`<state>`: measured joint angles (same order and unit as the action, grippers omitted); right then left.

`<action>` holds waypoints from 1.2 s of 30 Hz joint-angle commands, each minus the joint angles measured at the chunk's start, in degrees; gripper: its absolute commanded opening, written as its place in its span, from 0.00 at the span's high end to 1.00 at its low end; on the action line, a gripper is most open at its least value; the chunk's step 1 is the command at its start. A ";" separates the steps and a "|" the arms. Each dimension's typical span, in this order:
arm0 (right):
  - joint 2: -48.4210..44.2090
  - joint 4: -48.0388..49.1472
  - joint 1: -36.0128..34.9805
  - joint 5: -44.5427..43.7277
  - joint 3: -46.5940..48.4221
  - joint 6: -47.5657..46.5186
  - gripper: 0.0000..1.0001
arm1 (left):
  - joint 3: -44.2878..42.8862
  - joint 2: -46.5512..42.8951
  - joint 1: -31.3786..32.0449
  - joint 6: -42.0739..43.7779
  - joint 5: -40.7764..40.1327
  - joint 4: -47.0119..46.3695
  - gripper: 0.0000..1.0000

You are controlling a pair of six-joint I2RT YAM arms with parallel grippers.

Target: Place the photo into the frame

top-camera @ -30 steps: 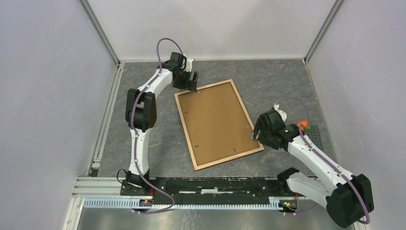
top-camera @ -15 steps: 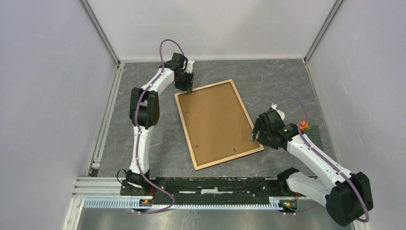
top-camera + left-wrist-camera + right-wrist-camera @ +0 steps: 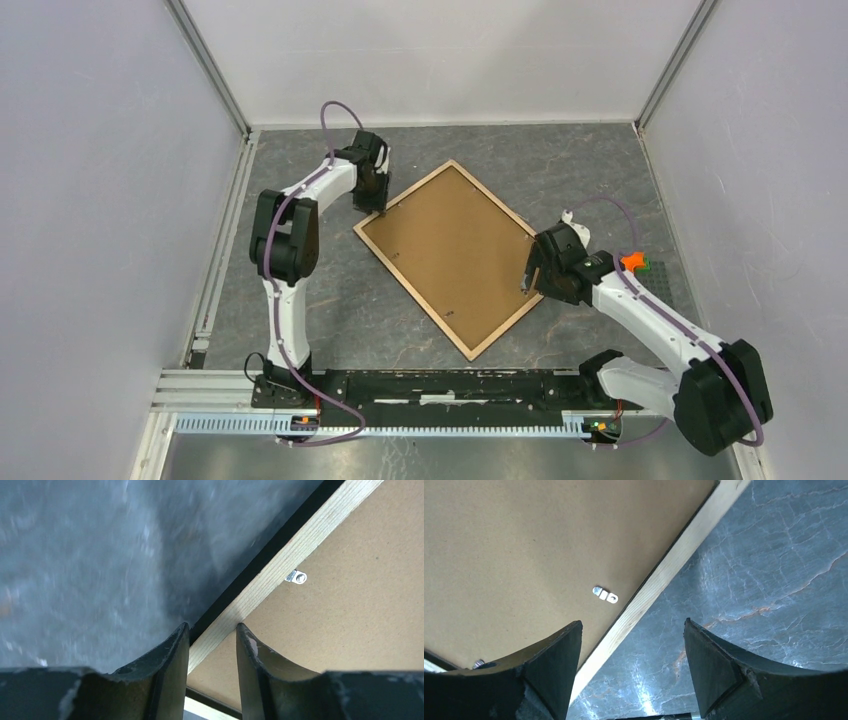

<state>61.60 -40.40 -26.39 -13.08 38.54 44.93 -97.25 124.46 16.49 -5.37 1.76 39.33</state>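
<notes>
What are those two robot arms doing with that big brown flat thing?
Two robot arms are working on a thin light-wood picture frame lying back-up on the grey table, a plain brown backing board inside it. The left gripper pinches the frame's rail near a corner. The right gripper is open, straddling the opposite rail. No photo is in sight.

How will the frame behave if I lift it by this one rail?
Probably stiff: the frame has straight wooden rails around a flat backing board. Likely to tilt or swing, since the left gripper holds it near one corner. It may slide easily on the smooth table.
</notes>
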 commanded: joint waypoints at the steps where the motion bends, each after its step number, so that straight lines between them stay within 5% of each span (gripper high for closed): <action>1: 4.63 4.57 0.25 -2.57 3.89 -4.60 0.20 | 11.41 -4.30 -0.74 -8.99 -7.31 7.60 0.71; 7: 11.10 10.93 2.98 1.62 6.66 -17.85 0.19 | 26.51 -11.10 -0.65 -17.22 -4.89 6.86 0.84; 18: 14.02 14.51 12.04 10.99 5.66 -23.80 0.19 | 50.89 -29.00 -5.80 -29.56 4.06 -4.59 0.85; 36: 27.95 26.41 12.88 7.24 12.07 -32.12 0.41 | 56.63 -34.40 -7.11 -30.42 5.47 -7.22 0.86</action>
<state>86.39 -18.94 -14.11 -5.02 46.63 15.42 -44.18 87.46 9.91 -34.65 11.35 24.36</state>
